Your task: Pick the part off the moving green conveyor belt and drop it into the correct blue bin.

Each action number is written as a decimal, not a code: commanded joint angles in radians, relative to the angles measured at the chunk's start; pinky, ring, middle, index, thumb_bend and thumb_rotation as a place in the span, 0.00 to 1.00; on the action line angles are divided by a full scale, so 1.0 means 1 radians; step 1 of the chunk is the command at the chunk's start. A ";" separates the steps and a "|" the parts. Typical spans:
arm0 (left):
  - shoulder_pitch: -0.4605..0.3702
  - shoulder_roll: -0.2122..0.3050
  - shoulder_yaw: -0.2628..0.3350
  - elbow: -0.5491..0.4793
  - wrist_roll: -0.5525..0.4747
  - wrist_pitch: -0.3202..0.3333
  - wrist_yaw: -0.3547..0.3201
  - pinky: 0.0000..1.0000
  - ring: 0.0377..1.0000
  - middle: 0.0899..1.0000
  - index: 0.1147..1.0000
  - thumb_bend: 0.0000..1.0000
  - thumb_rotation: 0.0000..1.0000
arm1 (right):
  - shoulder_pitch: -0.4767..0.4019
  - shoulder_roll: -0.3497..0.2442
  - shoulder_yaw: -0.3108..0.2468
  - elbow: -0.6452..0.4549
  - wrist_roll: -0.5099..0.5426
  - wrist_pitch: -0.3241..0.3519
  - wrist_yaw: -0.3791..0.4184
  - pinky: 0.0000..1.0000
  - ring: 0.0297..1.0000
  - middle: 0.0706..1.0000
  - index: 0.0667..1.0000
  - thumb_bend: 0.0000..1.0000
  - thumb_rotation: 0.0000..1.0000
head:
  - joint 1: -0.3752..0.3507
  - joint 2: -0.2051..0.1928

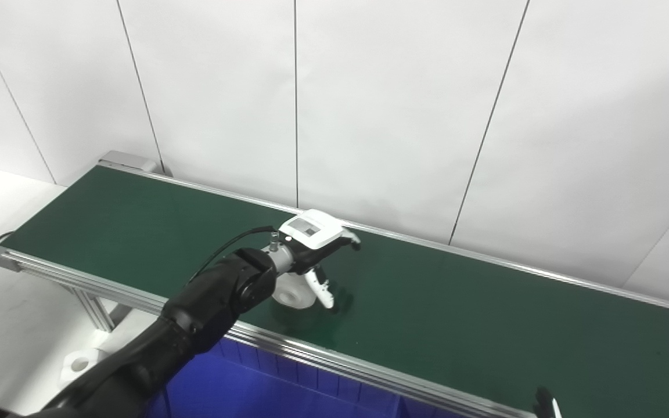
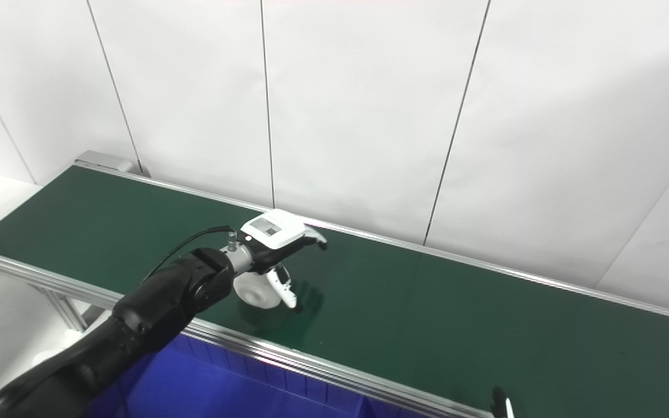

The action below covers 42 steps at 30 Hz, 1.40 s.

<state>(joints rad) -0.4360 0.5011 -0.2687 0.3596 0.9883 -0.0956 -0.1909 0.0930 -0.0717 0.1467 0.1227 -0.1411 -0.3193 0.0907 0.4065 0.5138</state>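
Note:
A white round part (image 1: 292, 295) lies on the green conveyor belt (image 1: 474, 313) near its front rail. My left hand (image 1: 314, 239) reaches over the belt just above the part, with its fingers spread toward the far rail and its thumb pointing down beside the part's right side. The hand is open and the wrist hides part of the part. The same part shows in the right eye view (image 2: 253, 292). Only the fingertips of my right hand (image 1: 546, 403) show at the bottom right edge, so its state is unclear.
A blue bin (image 1: 265, 392) sits below the belt's front rail (image 1: 334, 361), under my left arm. A white ring-shaped object (image 1: 82, 363) lies on the white surface at lower left. White wall panels stand right behind the belt.

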 commanded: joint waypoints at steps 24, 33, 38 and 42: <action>-0.005 0.020 -0.016 -0.013 -0.088 0.114 -0.011 0.72 0.75 0.74 0.68 1.00 0.33 | 0.022 -0.014 0.001 -0.084 0.006 0.037 0.014 1.00 1.00 1.00 1.00 0.92 1.00 | -0.021 0.028; 0.066 -0.165 0.089 0.152 -0.340 -0.049 0.288 0.46 0.47 0.48 0.41 0.53 0.02 | 0.024 -0.005 0.002 -0.087 0.000 0.029 0.004 1.00 1.00 1.00 1.00 0.88 1.00 | -0.040 0.036; 0.109 -0.277 0.116 0.162 -0.424 -0.016 0.341 0.46 0.50 0.48 0.40 0.52 0.00 | 0.027 0.002 0.004 -0.098 -0.008 0.038 -0.002 1.00 0.99 1.00 1.00 0.87 1.00 | -0.045 0.039; 0.122 -0.310 0.107 0.176 -0.450 -0.030 0.362 0.47 0.51 0.49 0.39 0.52 0.00 | 0.028 0.005 0.005 -0.098 -0.025 0.041 -0.008 0.99 0.98 0.99 0.99 0.88 1.00 | -0.052 0.037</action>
<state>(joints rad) -0.3214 0.2135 -0.1386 0.5324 0.5542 -0.1047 0.1912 0.1251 -0.0772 0.1492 0.0619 -0.1625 -0.2723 0.0962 0.3544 0.5507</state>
